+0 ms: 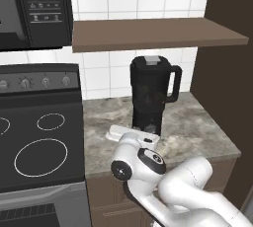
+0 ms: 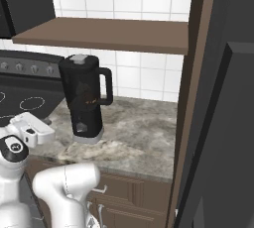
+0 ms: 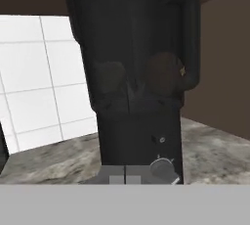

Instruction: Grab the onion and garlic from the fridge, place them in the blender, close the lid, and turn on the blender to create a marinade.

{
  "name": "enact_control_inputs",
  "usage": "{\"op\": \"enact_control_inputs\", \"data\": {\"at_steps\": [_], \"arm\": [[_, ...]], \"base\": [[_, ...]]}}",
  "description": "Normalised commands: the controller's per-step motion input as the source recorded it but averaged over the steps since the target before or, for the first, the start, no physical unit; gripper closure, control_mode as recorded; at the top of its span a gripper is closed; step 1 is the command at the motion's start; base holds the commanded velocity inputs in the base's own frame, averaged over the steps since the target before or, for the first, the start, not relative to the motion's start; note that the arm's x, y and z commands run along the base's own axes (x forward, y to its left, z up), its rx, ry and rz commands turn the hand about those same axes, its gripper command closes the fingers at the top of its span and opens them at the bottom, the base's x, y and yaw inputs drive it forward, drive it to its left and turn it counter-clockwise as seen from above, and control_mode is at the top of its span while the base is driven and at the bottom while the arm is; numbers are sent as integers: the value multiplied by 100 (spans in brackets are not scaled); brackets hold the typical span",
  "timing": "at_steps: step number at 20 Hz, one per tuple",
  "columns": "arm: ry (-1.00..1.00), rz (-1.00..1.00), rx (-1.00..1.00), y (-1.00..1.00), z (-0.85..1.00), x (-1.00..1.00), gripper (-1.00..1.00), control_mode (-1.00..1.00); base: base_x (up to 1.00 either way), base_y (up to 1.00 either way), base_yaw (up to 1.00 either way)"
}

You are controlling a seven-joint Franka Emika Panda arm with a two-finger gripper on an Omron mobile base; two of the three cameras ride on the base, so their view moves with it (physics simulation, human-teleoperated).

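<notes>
Left base view: blender [image 1: 148, 95] stands on the counter [image 1: 197, 132] under a shelf [image 1: 158, 32], lid [image 1: 151, 61] on; the clenched, empty hand [image 1: 129, 133] sits low at its base, just before the knob [image 3: 163, 167].

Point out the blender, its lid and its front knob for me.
blender [image 1: 147, 90]: left base view, front of the black jug.
lid [image 1: 150, 61]: left base view, grey square centre of the cap on the jug.
knob [image 3: 162, 168]: hand view, round dial low on the base.
</notes>
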Motion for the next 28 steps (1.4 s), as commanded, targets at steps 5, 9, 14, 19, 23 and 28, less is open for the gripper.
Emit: {"op": "enact_control_inputs", "data": {"at_steps": [5, 9, 14, 19, 23, 28], "arm": [[1, 0, 12, -58, -21, 29, 100, -100], [-4, -3, 6, -30, -26, 0, 100, -100], [-1, -1, 1, -39, -18, 8, 100, -100], [0, 0, 0, -17, 0, 35, 100, -100], [0, 0, 0, -5, -1, 27, 100, -100], [0, 0, 0, -41, -36, 0, 100, -100]], "base": [[0, 0, 0], [0, 0, 0], [0, 0, 0], [0, 0, 0], [0, 0, 0], [0, 0, 0]]}}
